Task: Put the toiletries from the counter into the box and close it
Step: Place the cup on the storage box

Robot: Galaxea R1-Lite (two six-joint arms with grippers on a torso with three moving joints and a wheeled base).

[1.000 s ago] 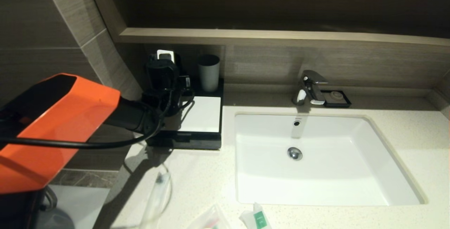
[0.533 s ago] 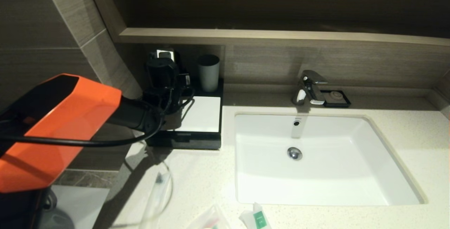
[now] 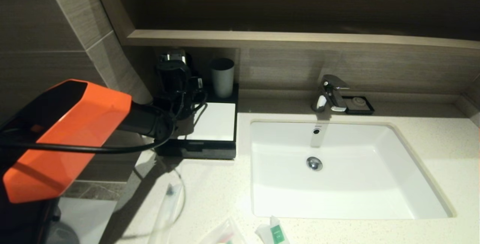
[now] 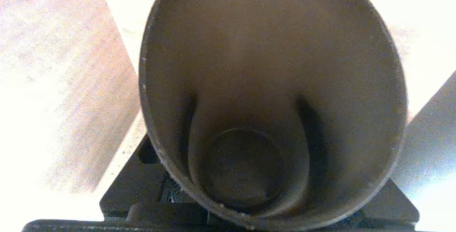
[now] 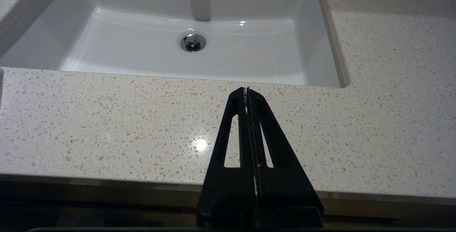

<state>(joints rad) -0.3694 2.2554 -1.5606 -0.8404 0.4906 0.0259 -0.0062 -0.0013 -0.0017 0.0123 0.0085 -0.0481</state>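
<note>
Toiletries lie at the counter's (image 3: pixel 431 150) front edge, left of the basin (image 3: pixel 337 199): a long thin sleeve (image 3: pixel 167 210) nearest the left end, a clear pouch (image 3: pixel 223 233) beside it, and a white sachet with green label (image 3: pixel 275 232) just in front of the basin's front rim. The box (image 3: pixel 215 124) sits at the back-left corner, its white panel facing up and its black front drawer (image 3: pixel 198 147) a little out from the body.

Over the box's rear left part hangs the left gripper (image 3: pixel 173 72), beside a grey cup (image 3: pixel 222 77) standing at the box's back edge. The head view does not settle its jaws; the left wrist view is filled by the inside of a dark cup (image 4: pixel 270 100) — I cannot tell whether the fingers pinch it.

Only the right wrist view shows the right gripper (image 5: pixel 247 90), fingers pressed together and holding nothing, above the counter's front strip before the basin. A faucet (image 3: pixel 330 93) and soap dish (image 3: pixel 359 104) stand along the back edge.
</note>
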